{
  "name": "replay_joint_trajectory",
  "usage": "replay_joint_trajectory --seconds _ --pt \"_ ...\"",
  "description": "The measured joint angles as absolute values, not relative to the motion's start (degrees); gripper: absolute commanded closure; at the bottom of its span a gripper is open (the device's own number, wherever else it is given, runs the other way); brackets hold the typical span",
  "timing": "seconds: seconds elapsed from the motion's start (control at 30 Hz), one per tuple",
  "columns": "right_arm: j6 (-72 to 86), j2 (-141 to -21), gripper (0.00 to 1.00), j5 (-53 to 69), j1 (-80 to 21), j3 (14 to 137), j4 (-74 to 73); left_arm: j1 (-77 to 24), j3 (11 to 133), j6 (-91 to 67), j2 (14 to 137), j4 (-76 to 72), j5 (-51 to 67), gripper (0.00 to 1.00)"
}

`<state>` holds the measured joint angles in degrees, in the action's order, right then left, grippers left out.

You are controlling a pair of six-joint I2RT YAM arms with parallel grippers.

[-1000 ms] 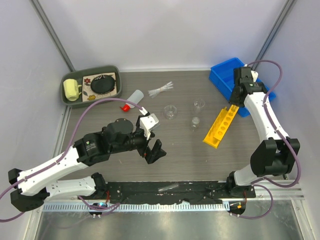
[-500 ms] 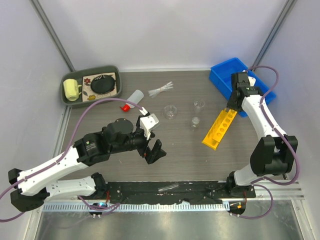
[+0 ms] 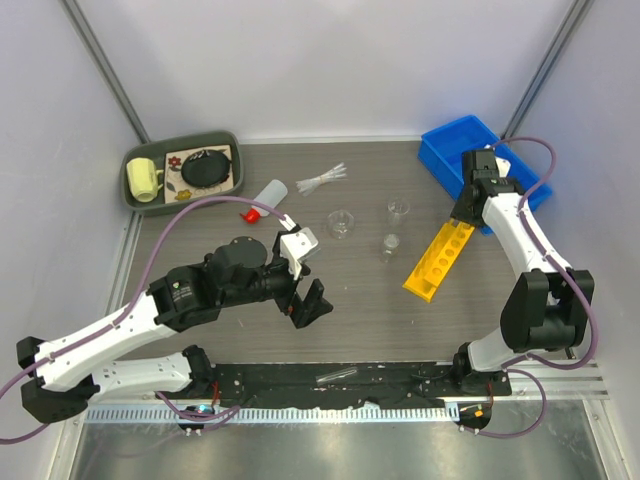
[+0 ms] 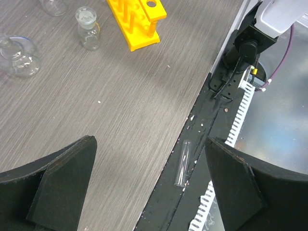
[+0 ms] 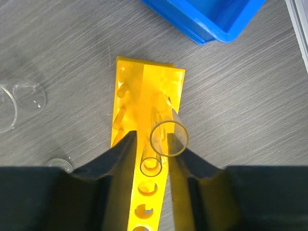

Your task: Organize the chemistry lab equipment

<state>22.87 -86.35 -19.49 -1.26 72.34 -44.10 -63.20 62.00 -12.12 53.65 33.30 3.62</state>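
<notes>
The long yellow rack (image 3: 438, 255) lies slantwise at the right. My right gripper (image 3: 467, 210) is at its far end, jaws narrowly apart around a clear tube (image 5: 168, 138) that stands tilted in the end hole. A second tube (image 5: 151, 166) sits in the hole beside it. My left gripper (image 3: 305, 275) is wide open and empty above the table's front. Another clear tube (image 4: 183, 163) lies on the black front strip between its fingers in the left wrist view. The white squeeze bottle with a red cap (image 3: 266, 198), the pipettes (image 3: 322, 181) and three small beakers (image 3: 341, 222) (image 3: 398, 210) (image 3: 390, 244) lie mid-table.
A blue bin (image 3: 440, 135) stands at the back right, close behind the rack. A green tray (image 3: 180, 140) at the back left holds a yellow mug (image 3: 143, 180) and a round black object (image 3: 207, 168). The right arm's cable loops over the bin.
My right gripper has moved down at the rack's far end. The rack's near end has shifted a little left. The left arm has not moved.
</notes>
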Motion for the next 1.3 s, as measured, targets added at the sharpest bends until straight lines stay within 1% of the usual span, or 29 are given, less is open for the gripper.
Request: replay_joint_trajectory --seconds 0.03,0.13,0.33,0.43,0.57,0.7,0.83,1.0,1.3 --pt "22.9 -86.3 0.47 -19.3 -1.3 72.2 -44.1 -63.2 62.0 -12.1 53.7 33.3 3.6 0.00" --pt "23.1 -86.1 0.35 -18.7 -1.3 71.5 -44.3 -63.2 62.0 -12.2 54.2 33.3 3.6 0.00" --pt "22.7 -82.5 0.28 -18.3 -1.3 71.5 -46.2 -63.3 62.0 -12.2 57.4 33.4 3.1 0.01" --pt "22.6 -78.1 0.27 -18.3 -1.4 71.9 -47.8 -64.3 62.0 -12.3 60.5 33.5 2.2 0.02" --pt "22.5 -71.4 0.27 -18.1 -2.3 73.5 -49.7 -69.0 62.8 -12.3 67.5 34.5 -1.8 0.03" --pt "22.3 -64.7 0.27 -17.0 -5.3 74.5 -51.0 -74.2 63.4 -12.7 76.5 35.7 -5.5 0.04" --pt "22.4 -61.0 0.26 -16.3 -9.6 74.7 -52.4 -77.2 63.4 -13.4 83.2 37.4 -7.9 0.04" --pt "22.4 -60.1 0.26 -16.1 -15.6 74.7 -54.0 -80.3 63.4 -16.5 85.9 39.2 -11.4 0.04" --pt "22.5 -57.6 0.26 -15.1 -18.7 72.3 -54.9 -87.8 62.5 -24.2 86.5 40.7 -14.5 0.05"
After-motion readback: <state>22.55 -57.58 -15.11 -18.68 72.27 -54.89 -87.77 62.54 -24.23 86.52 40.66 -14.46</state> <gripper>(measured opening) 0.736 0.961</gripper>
